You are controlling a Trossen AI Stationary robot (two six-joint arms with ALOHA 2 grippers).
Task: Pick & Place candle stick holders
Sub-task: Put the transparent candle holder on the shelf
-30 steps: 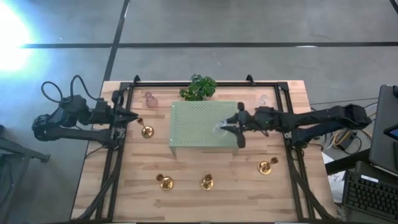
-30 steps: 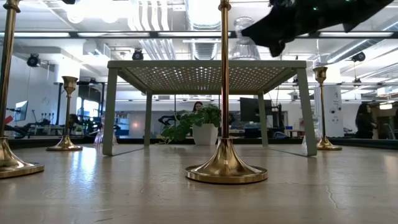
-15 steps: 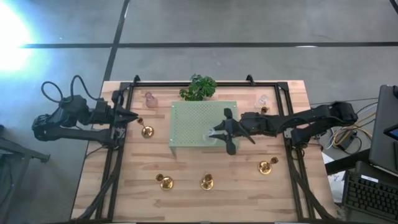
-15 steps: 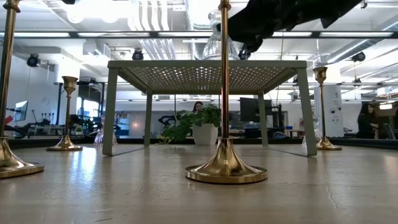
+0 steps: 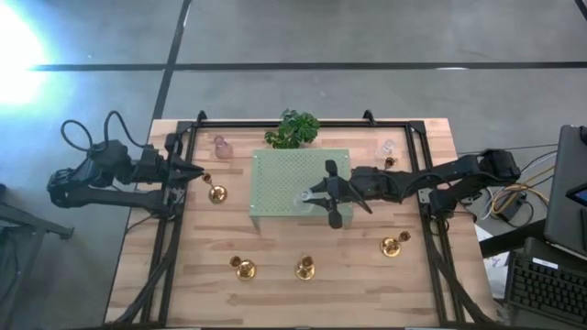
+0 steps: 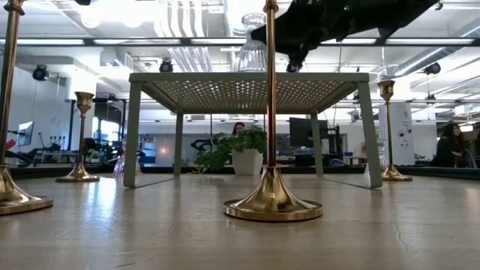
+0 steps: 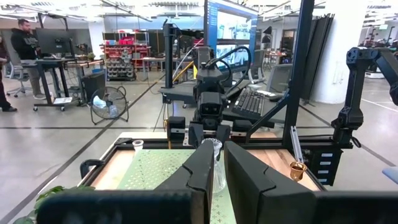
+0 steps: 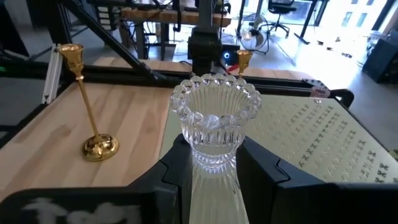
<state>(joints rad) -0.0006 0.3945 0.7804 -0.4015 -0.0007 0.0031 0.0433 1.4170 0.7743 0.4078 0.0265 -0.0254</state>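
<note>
1. While the green stand (image 5: 301, 183) sits mid-table, the right gripper (image 5: 310, 194) hangs over its top, clamped on a clear glass holder (image 8: 214, 121).
2. Beside the stand's left edge, well apart, the left gripper (image 5: 196, 173) waits with fingers close together, holding nothing.
3. By my judgement the glass is light, stiff, slippery and breakable; grip it at the narrow neck under the flared rim.
4. Brass holders (image 5: 217, 193) stand around the stand.

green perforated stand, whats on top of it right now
Only the clear glass holder, gripped by the right gripper over the pale green stand. The low view shows it at top level, but contact is unclear. The arm covers part of the top.
</note>
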